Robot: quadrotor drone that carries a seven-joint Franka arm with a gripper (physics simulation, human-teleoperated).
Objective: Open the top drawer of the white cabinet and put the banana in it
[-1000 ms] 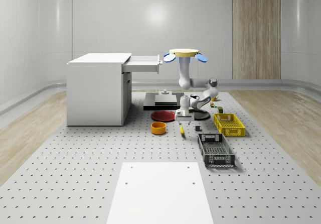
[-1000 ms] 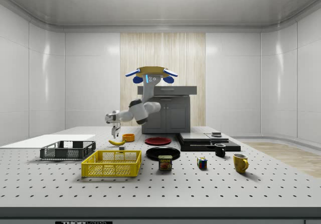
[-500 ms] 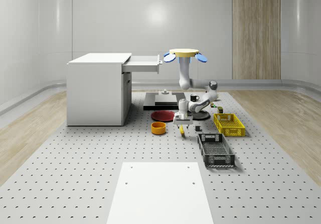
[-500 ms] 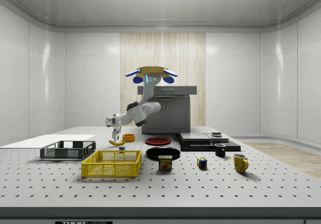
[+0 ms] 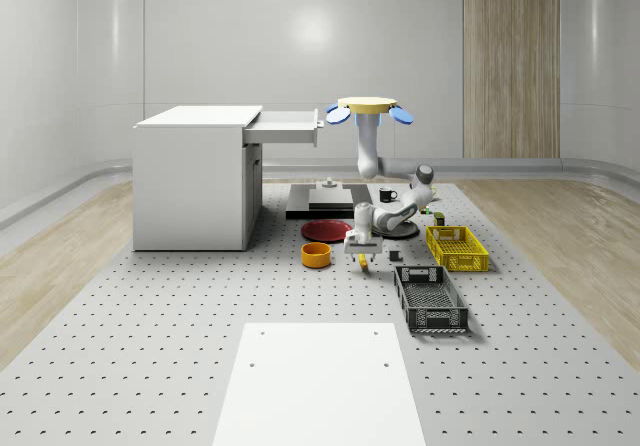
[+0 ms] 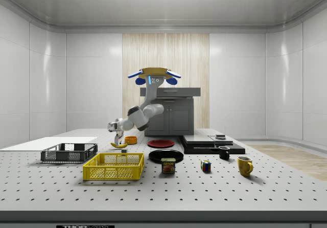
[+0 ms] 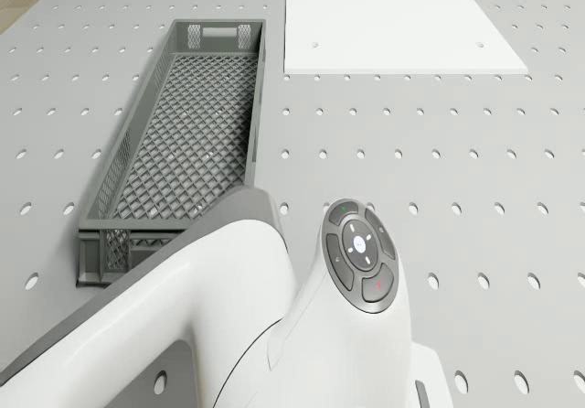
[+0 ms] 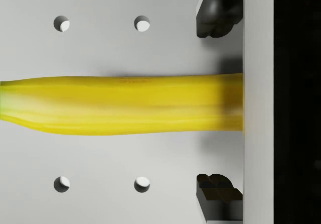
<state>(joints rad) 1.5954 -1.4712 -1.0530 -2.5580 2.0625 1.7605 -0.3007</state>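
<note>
The yellow banana [image 8: 120, 103] lies flat on the perforated table, near the orange bowl [image 5: 316, 255]. My gripper [image 8: 218, 103] is open and straddles it: one finger [image 8: 215, 13] and the other finger [image 8: 218, 194] stand on either side, each with a gap to the fruit. In the side view the gripper [image 6: 118, 140] hangs just above the banana [image 6: 120, 145]. The drone [image 5: 367, 109] hovers over the table beside the white cabinet [image 5: 190, 181], whose top drawer [image 5: 285, 126] is pulled out. The arm bends down from the drone to the gripper [image 5: 363, 254].
A grey mesh crate [image 5: 430, 299] and a yellow crate [image 5: 456, 247] sit close to the gripper on the whole-scene view's right. A red plate [image 5: 325, 230], a black plate and a black platform [image 5: 325, 201] lie behind. A white panel [image 5: 315, 386] lies at the front.
The arm has folded lower and brought the gripper down to just above the banana. The drone has held its place and the banana has not moved.
</note>
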